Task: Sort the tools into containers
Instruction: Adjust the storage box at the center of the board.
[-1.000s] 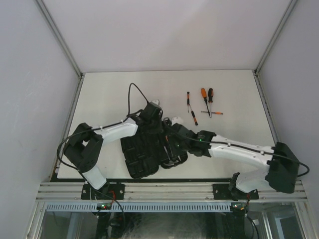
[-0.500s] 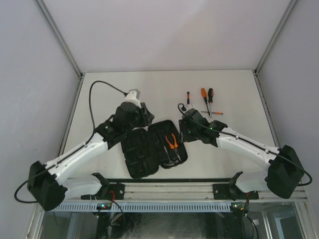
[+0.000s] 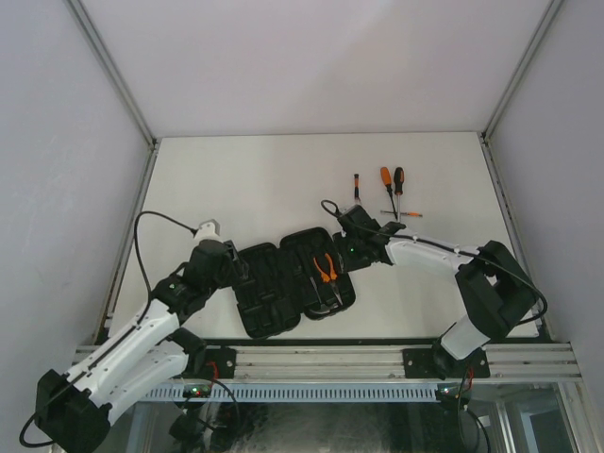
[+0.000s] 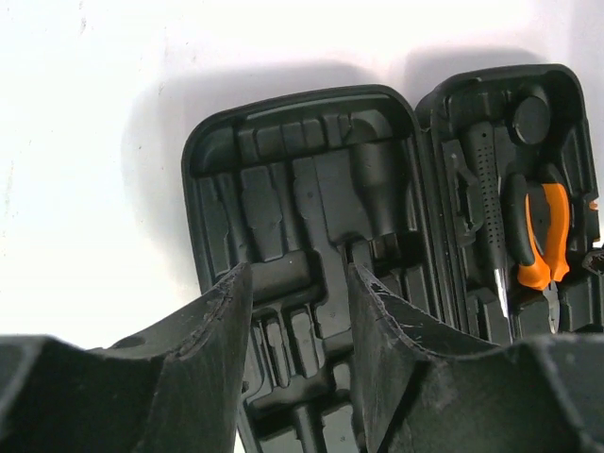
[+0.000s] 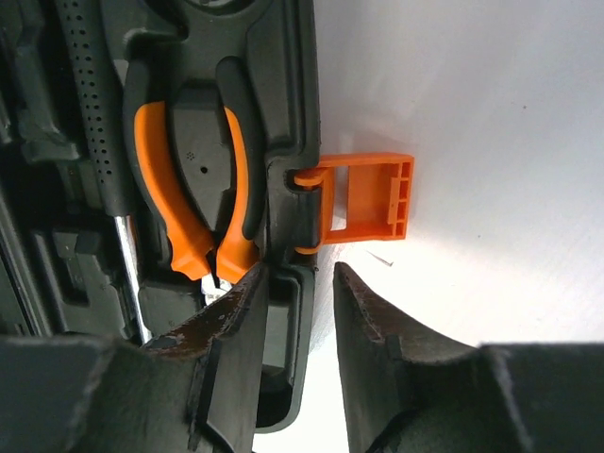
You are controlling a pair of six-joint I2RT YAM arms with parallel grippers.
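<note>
The black case (image 3: 266, 294) lies open near the table's front, moulded slots up. Orange-handled pliers (image 3: 326, 269) and a black-handled tool (image 4: 486, 189) with a metal shaft sit in its right half. My left gripper (image 3: 241, 267) hovers over the case's left half (image 4: 302, 179), open, with nothing between its fingers. My right gripper (image 3: 350, 249) is open at the case's right rim, just below the orange latch (image 5: 368, 198); the left finger is over the rim, the right finger over bare table. Three screwdrivers (image 3: 387, 187) lie beyond the case with a thin small tool (image 3: 402, 214).
The white table (image 3: 208, 179) is walled by grey panels on three sides. A metal rail (image 3: 321, 359) runs along the near edge, where both arm bases are bolted. The left arm's cable (image 3: 151, 222) loops above the table at the left.
The left gripper has come off the case, which now lies open with the pliers showing. The left arm pulled back to the near left. The right gripper moved to the case's right rim.
</note>
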